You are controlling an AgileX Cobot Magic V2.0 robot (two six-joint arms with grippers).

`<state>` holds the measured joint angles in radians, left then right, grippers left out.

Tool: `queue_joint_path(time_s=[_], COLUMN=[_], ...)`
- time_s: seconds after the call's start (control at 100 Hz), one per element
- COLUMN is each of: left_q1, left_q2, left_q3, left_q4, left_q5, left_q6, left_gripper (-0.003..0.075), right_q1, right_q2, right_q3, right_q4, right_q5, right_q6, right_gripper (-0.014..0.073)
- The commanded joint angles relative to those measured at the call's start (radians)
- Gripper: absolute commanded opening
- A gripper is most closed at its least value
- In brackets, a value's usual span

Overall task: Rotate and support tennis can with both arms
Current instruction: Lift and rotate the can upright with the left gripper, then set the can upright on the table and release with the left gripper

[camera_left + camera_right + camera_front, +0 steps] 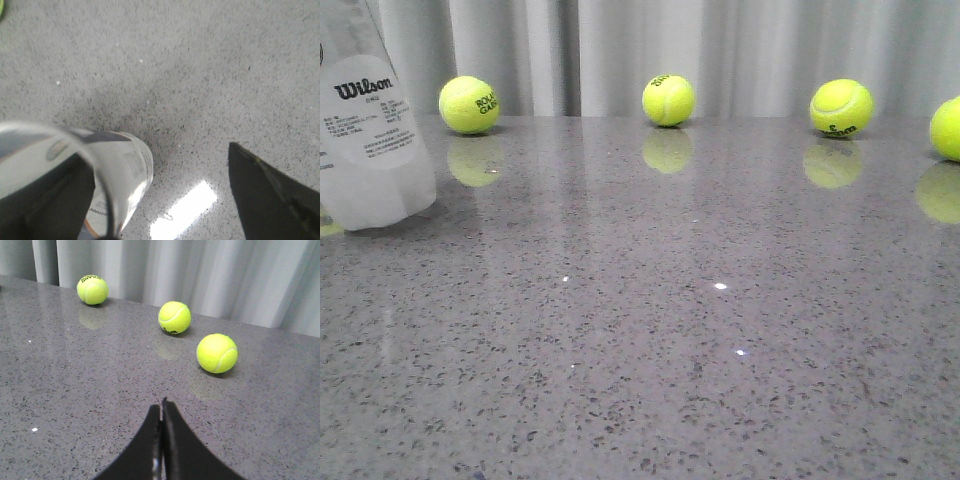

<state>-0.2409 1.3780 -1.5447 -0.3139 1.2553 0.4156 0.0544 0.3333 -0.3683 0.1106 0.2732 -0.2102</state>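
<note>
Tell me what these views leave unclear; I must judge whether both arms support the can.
- tennis can: the front view's top and left edges crop it.
- Left end effector: the can's blurred rim covers one finger in the left wrist view, so contact is unclear.
- Right end effector: shut, with no can in its wrist view.
- Rightmost tennis ball: clipped by the front view's right edge.

The right gripper (161, 412) has matte black fingers — angular, stepped, tapering toward the tips. The left gripper (150, 200) shows flat, angular black fingers.
</note>
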Motion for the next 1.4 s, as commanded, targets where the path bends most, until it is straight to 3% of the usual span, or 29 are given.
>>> queue_joint_path(time_s=[0.0,0.41,0.78,0.97,1.39], left_q1=[0.002,0.002,0.002,0.002,0.002], left_q2=[-0.028,-0.046,-0.231,-0.371,-0.725], left_q3=[-0.061,-0.097,-0.066,0.096,0.657], left_q4=[-0.041,-0.043,-0.010,0.041,0.073], left_q5=[0.009,0.010,-0.055,-0.198,-0.640], left_q6=[-0.002,-0.004,-0.062,-0.120,-0.270], left_gripper=[0.0533,0.0533,0.0533,0.0532,0.0533], right_q1=[-0.007,-0.007,-0.007,-0.007,-0.007], right_q2=[0.004,0.004,0.004,0.004,0.004], right_q3=[-0.023,-0.023,-0.023,-0.023,-0.023], right_q4=[0.001,0.001,0.001,0.001,0.001], right_q5=[-0.083,-0.083,-0.083,-0.083,-0.083], right_q6=[-0.002,-0.002,-0.002,-0.002,-0.002], right_gripper=[-0.0067,-0.0067,-0.0067,-0.0067,-0.0067])
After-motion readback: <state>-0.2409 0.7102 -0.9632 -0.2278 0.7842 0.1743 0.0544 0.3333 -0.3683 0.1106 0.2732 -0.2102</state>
